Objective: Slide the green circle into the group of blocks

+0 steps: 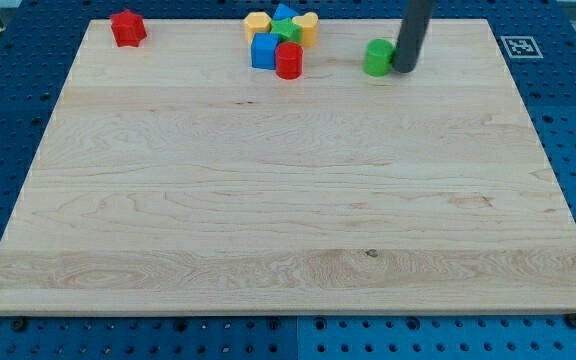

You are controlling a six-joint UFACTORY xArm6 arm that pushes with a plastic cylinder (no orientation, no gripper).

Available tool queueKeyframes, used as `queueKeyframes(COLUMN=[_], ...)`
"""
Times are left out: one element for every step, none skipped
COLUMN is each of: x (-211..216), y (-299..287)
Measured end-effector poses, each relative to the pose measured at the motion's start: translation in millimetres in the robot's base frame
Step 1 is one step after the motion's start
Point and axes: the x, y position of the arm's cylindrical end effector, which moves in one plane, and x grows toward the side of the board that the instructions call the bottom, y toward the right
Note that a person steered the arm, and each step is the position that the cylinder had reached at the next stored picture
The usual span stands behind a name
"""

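The green circle [377,58] stands near the board's top edge, right of centre. My tip [404,69] rests right against its right side; the dark rod rises out of the view's top. The group of blocks lies to the green circle's left at the top centre: a red cylinder [288,61], a blue block [264,50], a green block [287,30], a yellow block [258,23], another yellow block [306,27] and a blue block [284,12] at the back.
A lone red block [127,27] sits at the board's top left corner. The wooden board [288,200] lies on a blue perforated table. A printed marker tag [518,46] sits off the board's top right corner.
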Motion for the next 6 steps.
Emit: queueKeyframes(x=[-0.7,-2.6,16.8,22.5,6.5,-21.4], y=[-35.2,-56.0,-49.2,-27.2,-19.5,-41.7])
